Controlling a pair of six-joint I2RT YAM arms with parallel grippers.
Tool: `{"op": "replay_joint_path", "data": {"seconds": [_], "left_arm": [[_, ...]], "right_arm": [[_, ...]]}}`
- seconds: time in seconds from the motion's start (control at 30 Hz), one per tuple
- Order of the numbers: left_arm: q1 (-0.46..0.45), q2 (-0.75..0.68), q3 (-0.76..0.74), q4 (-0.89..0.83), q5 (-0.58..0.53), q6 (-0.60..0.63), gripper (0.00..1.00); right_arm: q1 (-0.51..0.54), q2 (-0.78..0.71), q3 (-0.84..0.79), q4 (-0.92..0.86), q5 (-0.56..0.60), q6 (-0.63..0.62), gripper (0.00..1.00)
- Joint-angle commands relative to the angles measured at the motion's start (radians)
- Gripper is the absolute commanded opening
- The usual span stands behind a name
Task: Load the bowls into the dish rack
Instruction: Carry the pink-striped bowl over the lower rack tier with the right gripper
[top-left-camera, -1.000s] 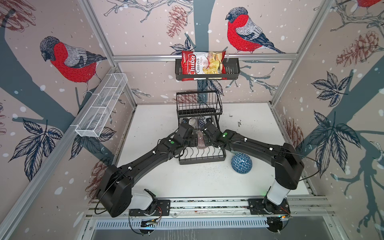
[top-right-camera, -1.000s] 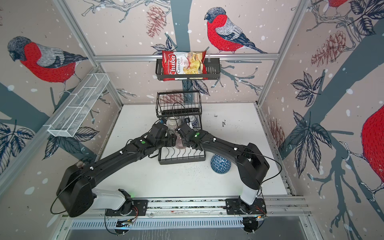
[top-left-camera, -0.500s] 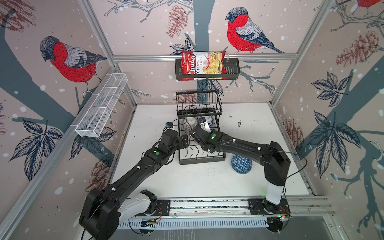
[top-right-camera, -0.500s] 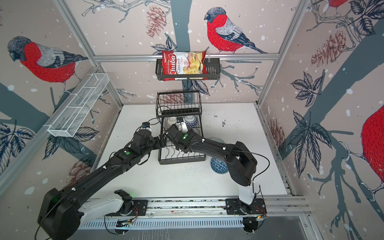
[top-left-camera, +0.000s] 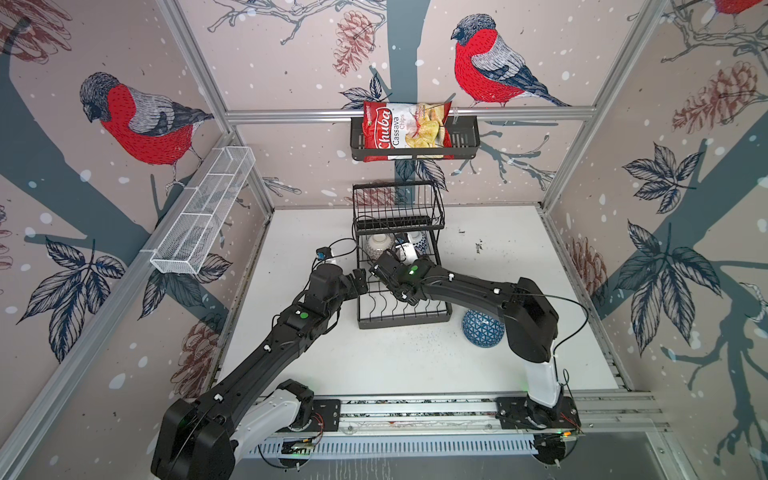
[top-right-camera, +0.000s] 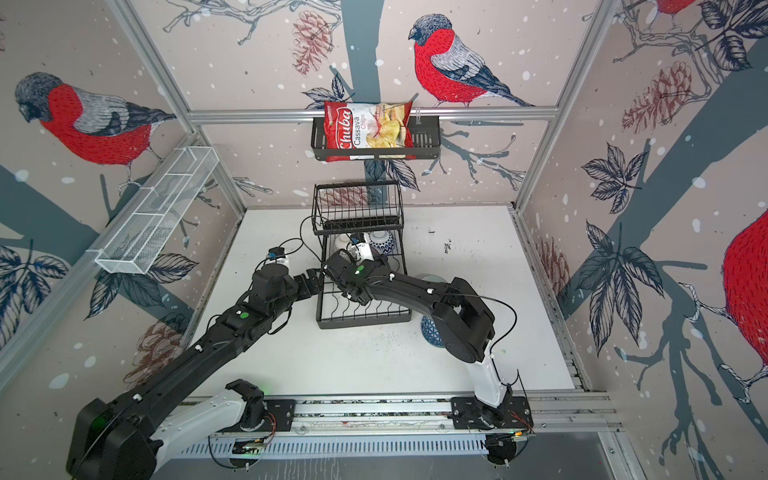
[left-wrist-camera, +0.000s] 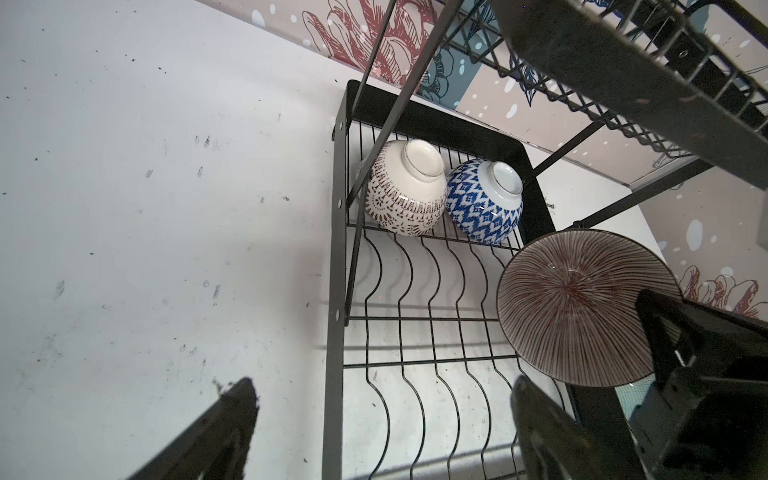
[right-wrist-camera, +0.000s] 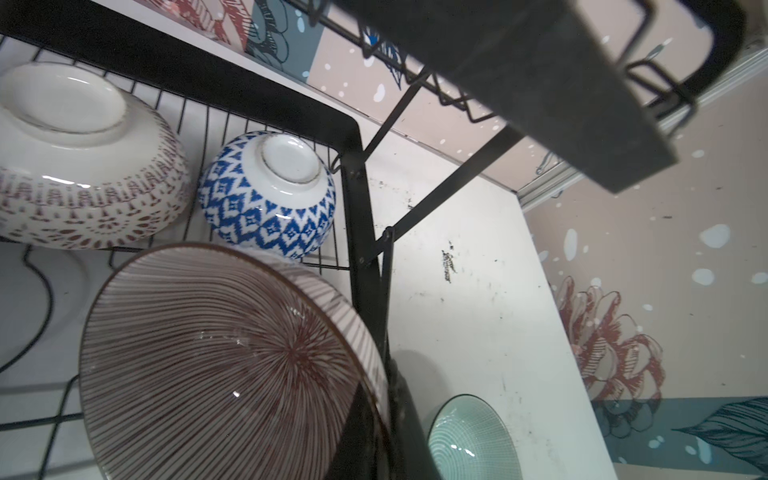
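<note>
Black wire fills both my wrist cameras: the dish rack, its wavy lower tier running under the raised basket. My right gripper is clamped tight on the rim of the mauve striped bowl. It holds the bowl tipped on edge over the right side of the lower tier, striped face toward the cameras. I cannot tell whether the bowl touches the wires.

Just behind it, at the far end of that tier, the dotted white bowl and the blue-and-white bowl sit upside down, side by side and touching.

My left gripper has its jaws spread wide and carries nothing. It hangs at the rack's left edge, one finger over the table and one over the wires.

Two bowls sit on the table to the right of the rack. The pale green bowl is upright near the frame. The blue triangle bowl is upright near the front corner, partly hidden by my right arm.
</note>
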Motion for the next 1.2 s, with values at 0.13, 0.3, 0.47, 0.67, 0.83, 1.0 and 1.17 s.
{"op": "replay_joint_path", "data": {"seconds": [0.13,0.3,0.47,0.67,0.83,1.0,1.17], "left_arm": [[0.013,-0.017,-0.018,0.057,0.005,-0.012,0.94],[0.017,-0.025,-0.028,0.061,0.002,-0.013,0.95],[0.023,-0.035,-0.038,0.070,0.001,-0.015,0.95],[0.031,-0.036,-0.045,0.079,0.013,-0.009,0.96],[0.051,-0.039,-0.063,0.104,0.050,-0.013,0.96],[0.072,-0.037,-0.076,0.118,0.074,-0.016,0.96],[0.080,-0.031,-0.081,0.124,0.079,-0.016,0.96]], "right_arm": [[-0.010,0.018,0.019,-0.033,0.141,0.025,0.00],[-0.018,0.045,0.034,-0.059,0.174,0.031,0.00],[-0.023,0.061,0.041,-0.063,0.180,0.030,0.00],[-0.029,0.092,0.055,-0.069,0.193,0.023,0.00],[-0.040,0.118,0.072,-0.073,0.204,0.018,0.00],[-0.051,0.141,0.092,-0.079,0.214,0.014,0.00],[-0.061,0.168,0.112,-0.079,0.214,0.011,0.00]]}}
